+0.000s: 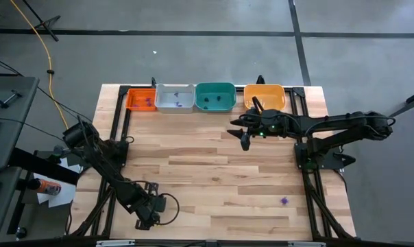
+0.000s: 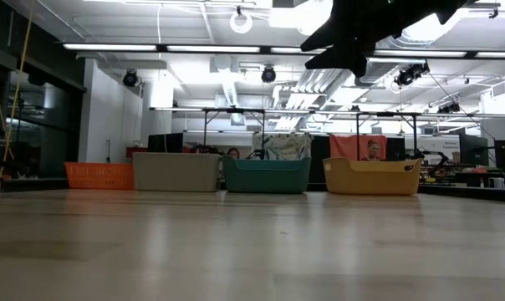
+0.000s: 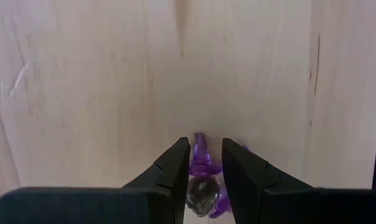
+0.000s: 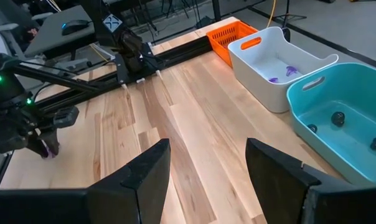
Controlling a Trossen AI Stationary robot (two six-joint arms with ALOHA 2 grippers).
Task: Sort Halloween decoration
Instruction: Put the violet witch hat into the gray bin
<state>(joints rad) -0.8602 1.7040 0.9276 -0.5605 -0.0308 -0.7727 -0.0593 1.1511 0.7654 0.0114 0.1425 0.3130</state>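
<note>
Purple trinket [image 3: 203, 165], small, translucent w/ dark round part: between fingers of left gripper [image 3: 205, 168], narrowly parted, at bench [image 1: 214, 171] near-left corner. Second purple trinket [image 1: 284, 201] loose near right. Right gripper [image 4: 206, 171] half open, empty, raised by teal tray [image 1: 215, 97]; orange tray [image 1: 264, 96] beside

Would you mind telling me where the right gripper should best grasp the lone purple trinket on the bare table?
Probably from straight above, fingers closing across its middle: the purple trinket is tiny, lies low on the table, and nothing crowds it. The right gripper is open.
</note>
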